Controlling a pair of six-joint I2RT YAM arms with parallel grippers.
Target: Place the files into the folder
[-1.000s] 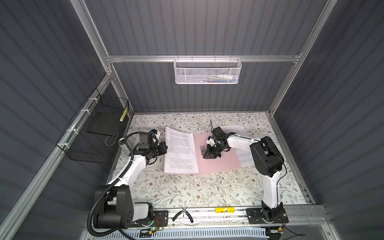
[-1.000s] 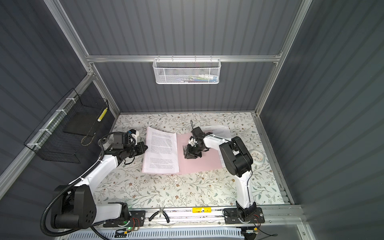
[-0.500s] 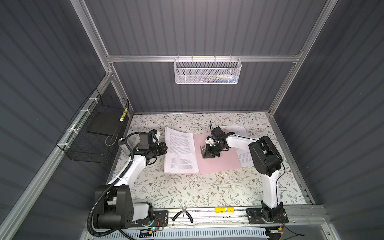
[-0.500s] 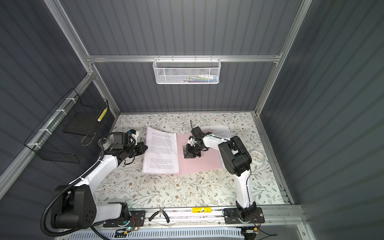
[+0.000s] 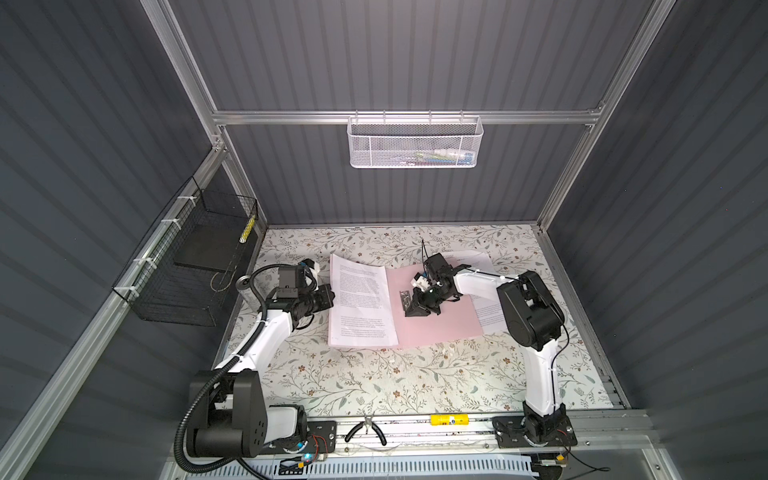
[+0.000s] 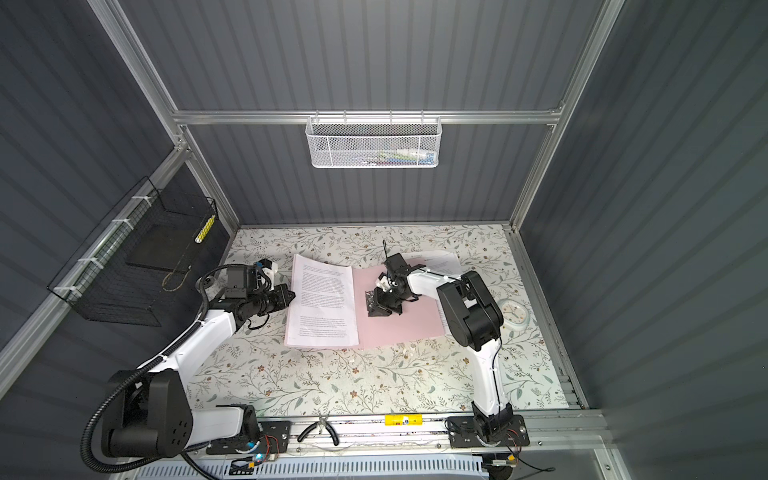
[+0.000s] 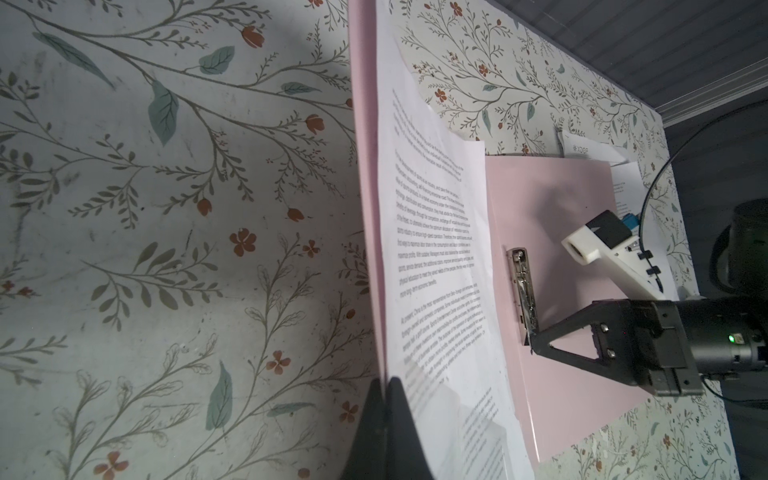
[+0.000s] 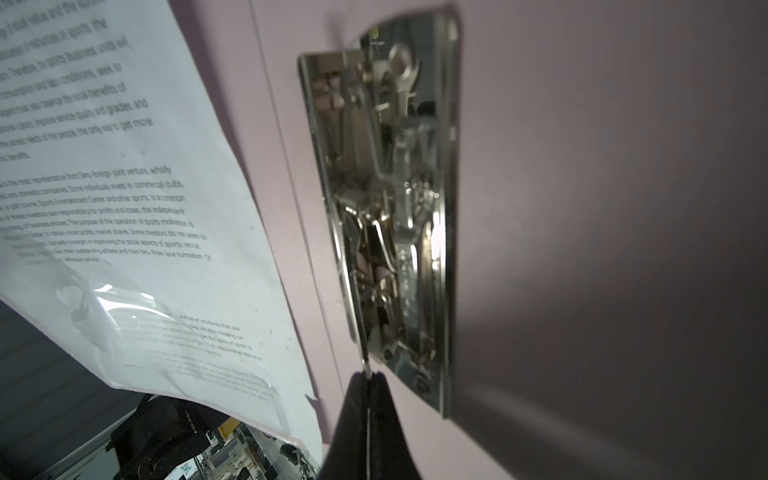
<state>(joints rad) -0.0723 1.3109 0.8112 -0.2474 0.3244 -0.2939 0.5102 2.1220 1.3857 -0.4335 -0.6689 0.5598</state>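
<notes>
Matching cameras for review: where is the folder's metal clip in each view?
In a top view: clip just below centre, on the folder.
In a top view: clip just below centre.
Left wrist: clip right of centre.
Right wrist: clip centre.
Shared landmark: printed sheet beside it.

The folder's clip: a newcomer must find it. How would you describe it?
On the flowered table lies an open pink folder. On its bare right leaf, beside the fold, sits the clip: the only shiny metal piece there, pinched by the right gripper.
</notes>
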